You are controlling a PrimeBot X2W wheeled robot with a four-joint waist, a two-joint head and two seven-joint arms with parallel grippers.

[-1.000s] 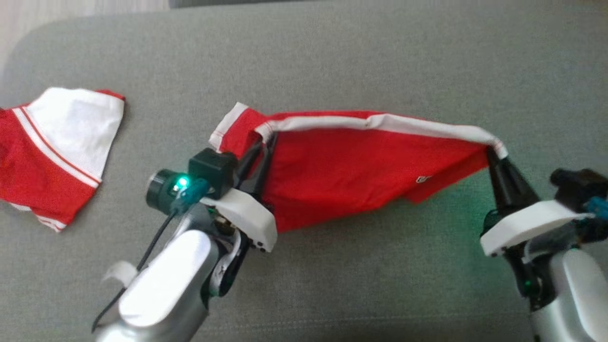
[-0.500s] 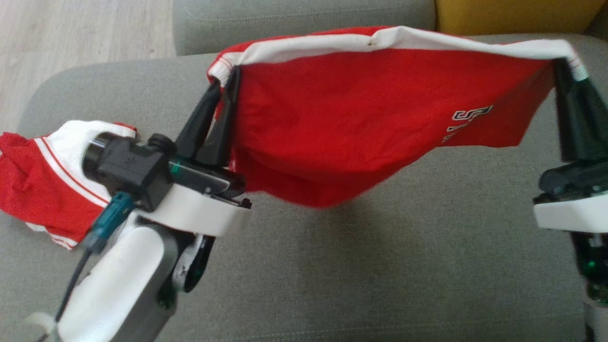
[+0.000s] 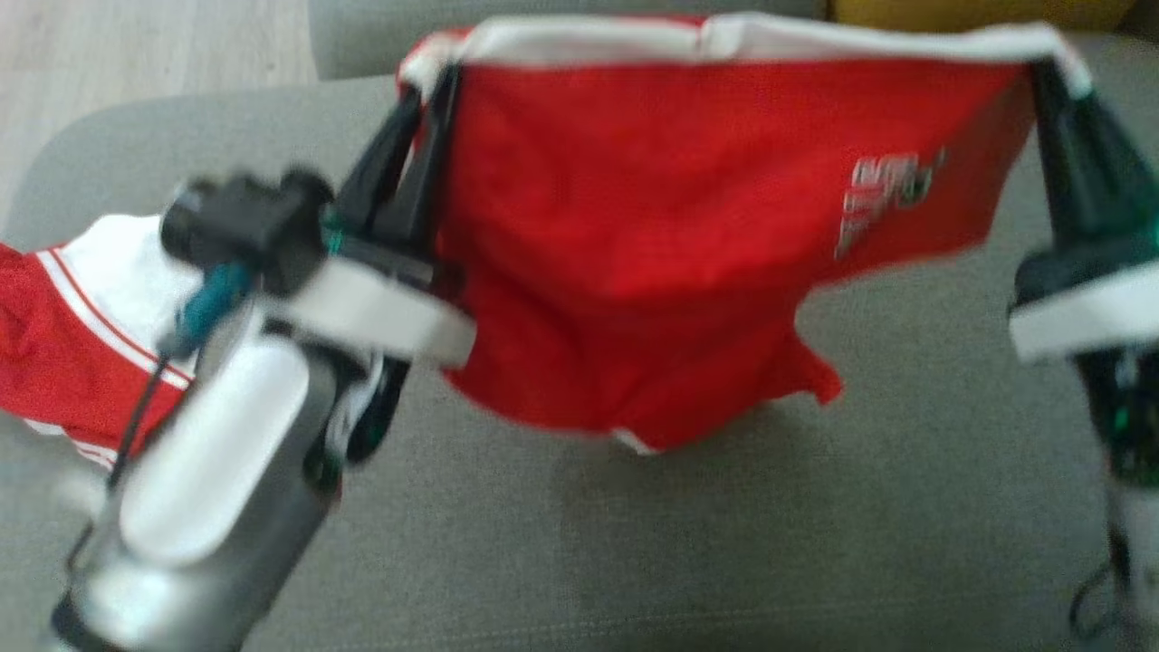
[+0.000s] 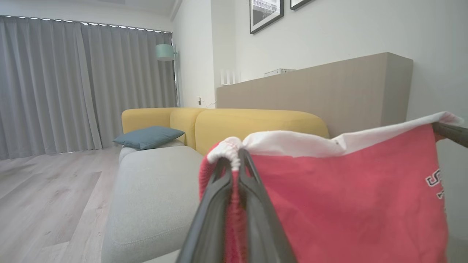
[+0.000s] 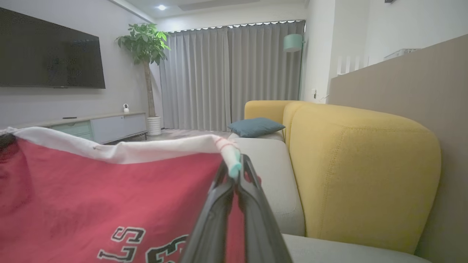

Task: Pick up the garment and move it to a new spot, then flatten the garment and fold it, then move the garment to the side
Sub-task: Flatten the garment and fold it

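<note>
Lifted higher since a second before, the red garment (image 3: 652, 235) hung across the top of the frame above the grey sofa seat (image 3: 724, 543), its white waistband (image 3: 589, 38) pinched at either end by the left hand (image 3: 427, 95) and right hand (image 3: 1048, 81); light and limp, it seemed best held by those corners.

The head view looks steeply down, from close above, on the grey sofa seat (image 3: 634, 543). The wrist views look level along the left pincer (image 4: 236, 162) and right pincer (image 5: 235, 166), hard against the red garment (image 4: 347, 201) (both share its white hem and the yellow sofa (image 5: 358, 171) beyond).
</note>
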